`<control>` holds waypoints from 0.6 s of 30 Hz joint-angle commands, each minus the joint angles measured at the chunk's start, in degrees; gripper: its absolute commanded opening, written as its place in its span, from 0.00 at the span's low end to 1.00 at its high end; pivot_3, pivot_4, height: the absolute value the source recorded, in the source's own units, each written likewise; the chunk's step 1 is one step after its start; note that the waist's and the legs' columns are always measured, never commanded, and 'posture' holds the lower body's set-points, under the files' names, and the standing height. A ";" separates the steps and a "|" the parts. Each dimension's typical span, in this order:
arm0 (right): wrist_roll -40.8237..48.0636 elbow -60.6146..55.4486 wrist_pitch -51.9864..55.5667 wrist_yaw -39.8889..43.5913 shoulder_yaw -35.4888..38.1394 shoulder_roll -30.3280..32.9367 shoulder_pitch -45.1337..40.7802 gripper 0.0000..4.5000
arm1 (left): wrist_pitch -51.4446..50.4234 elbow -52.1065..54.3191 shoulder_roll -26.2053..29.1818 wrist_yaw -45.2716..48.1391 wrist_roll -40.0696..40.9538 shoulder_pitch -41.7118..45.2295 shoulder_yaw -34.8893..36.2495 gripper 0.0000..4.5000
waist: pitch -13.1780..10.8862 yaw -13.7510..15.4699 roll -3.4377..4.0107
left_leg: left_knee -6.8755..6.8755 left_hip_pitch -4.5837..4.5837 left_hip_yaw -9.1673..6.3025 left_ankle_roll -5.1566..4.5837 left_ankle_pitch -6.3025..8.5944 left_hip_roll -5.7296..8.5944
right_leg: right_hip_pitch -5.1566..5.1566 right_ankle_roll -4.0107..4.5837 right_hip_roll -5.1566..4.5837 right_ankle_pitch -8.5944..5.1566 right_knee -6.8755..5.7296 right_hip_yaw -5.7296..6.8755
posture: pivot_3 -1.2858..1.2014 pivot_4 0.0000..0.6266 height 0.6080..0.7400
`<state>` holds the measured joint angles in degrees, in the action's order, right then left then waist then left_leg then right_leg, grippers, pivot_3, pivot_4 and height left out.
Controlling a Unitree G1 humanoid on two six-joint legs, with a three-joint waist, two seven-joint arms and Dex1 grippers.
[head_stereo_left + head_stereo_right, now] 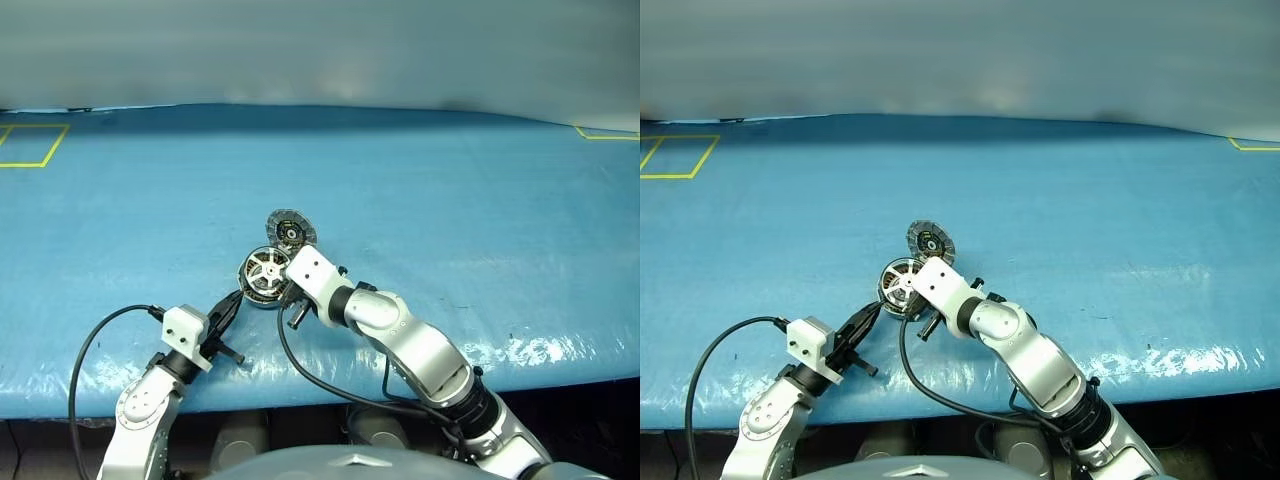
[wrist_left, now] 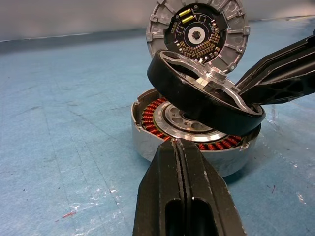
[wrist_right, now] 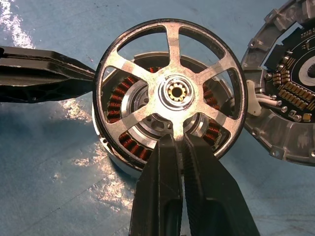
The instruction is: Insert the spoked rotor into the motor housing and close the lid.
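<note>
End effectors work at the near edge of a blue desk [image 1: 450, 200]. The left end effector [image 2: 180, 147], fingers pressed together and holding nothing, points at the near wall of the motor housing [image 2: 147, 142], its tips just beside it. The right end effector [image 3: 176, 140] pinches one spoke of the spoked rotor [image 3: 172, 88], holding it tilted over the housing's copper winding. Just behind, the hinged lid [image 2: 197, 29] stands open, dark inner face showing.

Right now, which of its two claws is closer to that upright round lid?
The right. The right gripper holds the spoked rotor tilted over the motor housing beside the lid; the left gripper rests at the housing's opposite side.
</note>
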<state>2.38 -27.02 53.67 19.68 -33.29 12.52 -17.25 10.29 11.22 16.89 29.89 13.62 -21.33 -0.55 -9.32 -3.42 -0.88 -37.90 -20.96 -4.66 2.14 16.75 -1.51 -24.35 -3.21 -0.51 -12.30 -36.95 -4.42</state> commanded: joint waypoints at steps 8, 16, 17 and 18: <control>-0.92 0.31 -1.11 -0.28 -0.02 -1.49 -1.77 0.48 | 0.07 2.58 -0.29 -0.61 0.60 -1.29 0.36 0.00 | 0.00 -0.05 0.00 | 0.01 0.00 0.00 0.00 0.00 0.00 | -0.01 0.00 0.01 0.00 0.00 0.00 | 0.52 0.24 1.00; -0.99 0.16 -1.29 -0.02 -0.03 -2.22 -2.30 0.99 | 0.94 2.20 -0.08 -0.91 1.15 -3.23 1.93 0.00 | 0.00 -0.17 0.01 | 0.02 0.00 0.00 0.00 0.00 -0.02 | -0.03 0.02 0.01 -0.02 -0.01 0.01 | 0.52 0.24 1.00; -0.70 -0.26 -1.62 0.15 0.33 -2.41 -2.27 0.99 | 1.01 2.19 -0.14 -0.86 1.20 -3.26 1.96 0.00 | 0.00 -0.17 0.00 | 0.02 0.00 -0.01 0.00 0.00 -0.01 | -0.03 0.02 0.01 -0.02 -0.01 0.01 | 0.52 0.24 1.00; 0.14 -0.97 -2.08 0.53 1.19 -2.83 -2.04 0.99 | 1.04 2.19 -0.20 -0.83 1.24 -3.27 1.97 0.00 | 0.00 -0.17 0.00 | 0.01 0.00 0.00 0.00 0.00 -0.01 | -0.03 0.03 0.01 -0.02 -0.01 0.01 | 0.52 0.24 1.00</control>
<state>1.71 -25.51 53.41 19.75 -33.17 10.66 -18.70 10.19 11.64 16.87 28.93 14.44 -24.35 0.88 -9.32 -3.59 -0.88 -37.90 -20.96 -4.66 2.14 16.75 -1.52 -24.38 -3.18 -0.50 -12.32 -36.96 -4.42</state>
